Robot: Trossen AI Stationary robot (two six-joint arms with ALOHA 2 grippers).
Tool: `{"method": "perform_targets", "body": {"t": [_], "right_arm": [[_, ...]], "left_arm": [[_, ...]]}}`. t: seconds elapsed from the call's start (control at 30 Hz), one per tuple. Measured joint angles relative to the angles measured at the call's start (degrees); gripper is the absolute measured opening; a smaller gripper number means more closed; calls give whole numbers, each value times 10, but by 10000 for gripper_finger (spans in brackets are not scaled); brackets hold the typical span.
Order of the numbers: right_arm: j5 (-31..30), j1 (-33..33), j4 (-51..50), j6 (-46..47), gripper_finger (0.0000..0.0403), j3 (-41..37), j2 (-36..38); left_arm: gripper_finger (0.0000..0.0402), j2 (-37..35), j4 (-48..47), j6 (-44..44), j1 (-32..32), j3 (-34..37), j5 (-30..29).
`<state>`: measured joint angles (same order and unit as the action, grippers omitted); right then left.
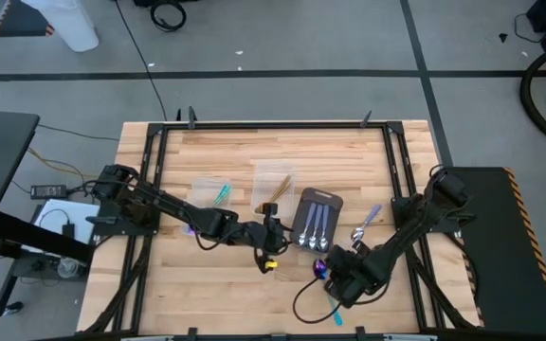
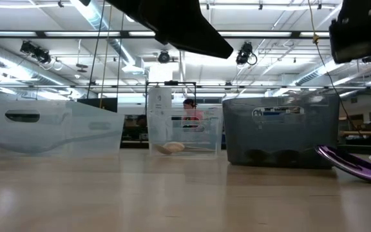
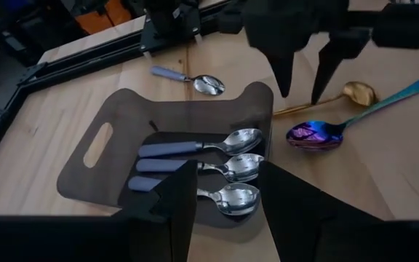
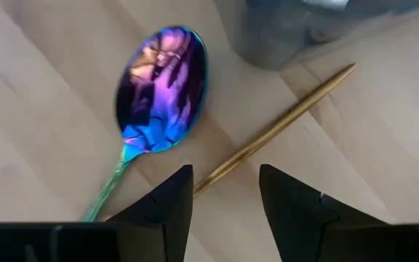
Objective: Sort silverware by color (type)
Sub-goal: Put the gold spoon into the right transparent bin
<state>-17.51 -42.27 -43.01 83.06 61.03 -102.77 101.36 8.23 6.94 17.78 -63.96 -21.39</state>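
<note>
An iridescent purple spoon with a teal handle lies flat on the table, and it also shows in the left wrist view. A gold spoon lies beside it, its handle running between the fingers of my right gripper. My right gripper is open, points down and stands just above both spoons. Three silver spoons lie side by side in the dark grey tray. My left gripper is open and empty, just off the front left corner of the tray.
A fourth silver spoon lies loose on the table to the right of the tray. Two clear tubs stand at the back, one with teal-handled spoons and one with gold spoons. A black frame rims the table.
</note>
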Motion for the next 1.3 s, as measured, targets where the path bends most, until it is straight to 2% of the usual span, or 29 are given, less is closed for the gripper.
{"method": "perform_targets", "body": {"t": [0.2,0.4,0.9,1.1,1.3], "right_arm": [[22,4,-7,23,169,6,-38],[36,4,-19,27,163,9,-46],[84,4,-79,23,54,7,-36],[102,2,-106,10,38,6,-36],[125,-5,-149,3,34,4,-36]], "left_arm": [[156,0,6,24,-7,0,0],[156,-1,9,24,-16,0,0],[156,-1,10,28,10,0,17],[156,-1,10,61,28,0,17],[156,-1,11,38,32,-6,18]]}}
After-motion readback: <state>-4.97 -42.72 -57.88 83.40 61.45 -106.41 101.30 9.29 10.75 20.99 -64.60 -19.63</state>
